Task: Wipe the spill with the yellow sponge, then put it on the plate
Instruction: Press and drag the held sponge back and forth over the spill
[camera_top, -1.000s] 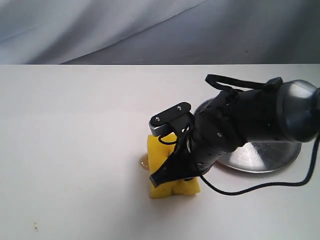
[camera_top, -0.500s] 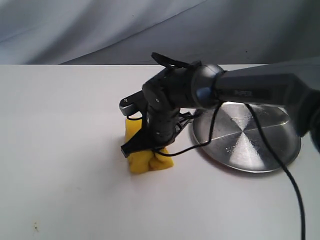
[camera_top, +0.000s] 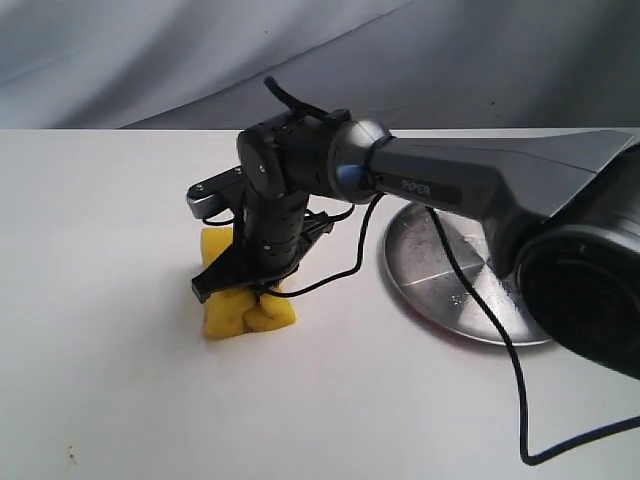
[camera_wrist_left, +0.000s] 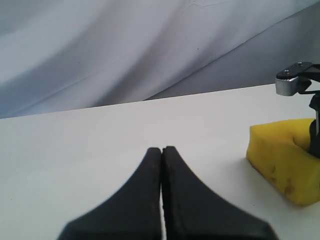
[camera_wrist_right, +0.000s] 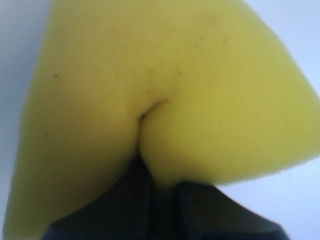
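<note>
- Pinching across its middle is how the yellow sponge (camera_top: 245, 312) is held: the right gripper (camera_top: 250, 292) is clamped on it from above, and the foam bulges out in two lobes on either side of the fingers.
- The sponge is pressed onto the white table (camera_top: 120, 380) to the left of the plate (camera_top: 415, 285) in the exterior view. It is near the rim but clear of it, and not on the plate.
- The left gripper (camera_wrist_left: 162, 150) is seen with its jaws pressed together and nothing between them. It is parked well above the table beyond the sponge, on the side away from the plate.
- From the deep crease in the right wrist view, the foam is judged very soft, light and springy. A hold deep across the centre, as now, is thought secure, whereas a pinch at a corner would probably let the block twist or fold away.
- A rebound to full thickness is to be expected on release, so a low set-down near the plate's centre is advised, since the shiny metal is probably slick.
- No spill can be made out beside the plate; whether any lies under the sponge cannot be told.
</note>
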